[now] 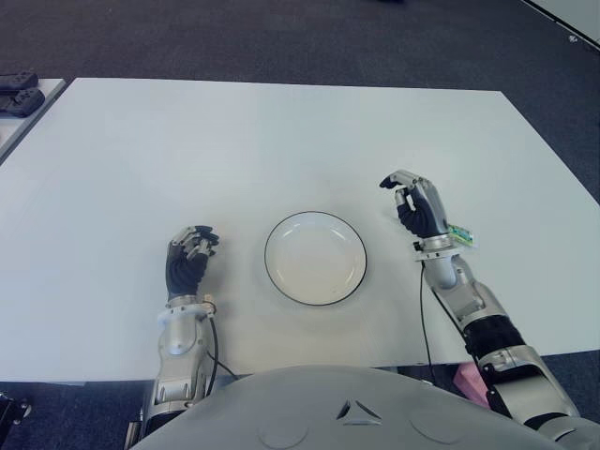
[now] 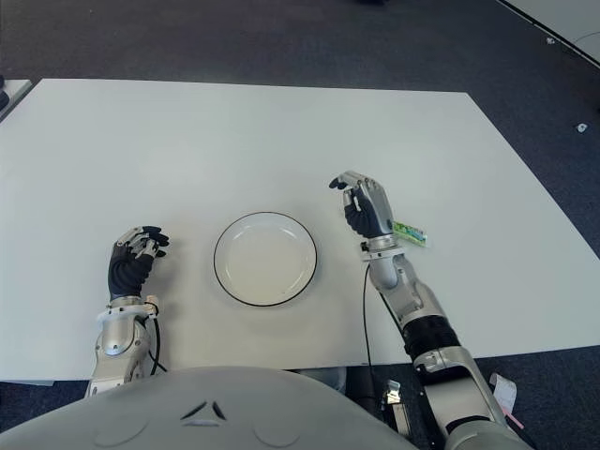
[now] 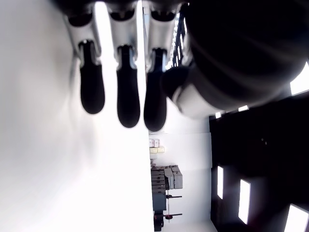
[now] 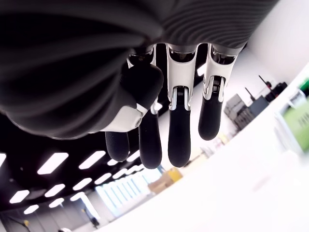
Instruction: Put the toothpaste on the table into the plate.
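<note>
A white plate with a dark rim sits empty on the white table, near its front edge. The toothpaste, a small green and white tube, lies flat on the table to the right of the plate. My right hand is raised just to its left, and the wrist hides part of the tube. That hand's fingers hang relaxed and hold nothing; the toothpaste shows beside them. My left hand shows left of the plate, with its fingers loose and empty.
Black objects lie on a neighbouring surface at the far left. Dark carpet surrounds the table. A pink item shows below the table's front edge, by my right arm.
</note>
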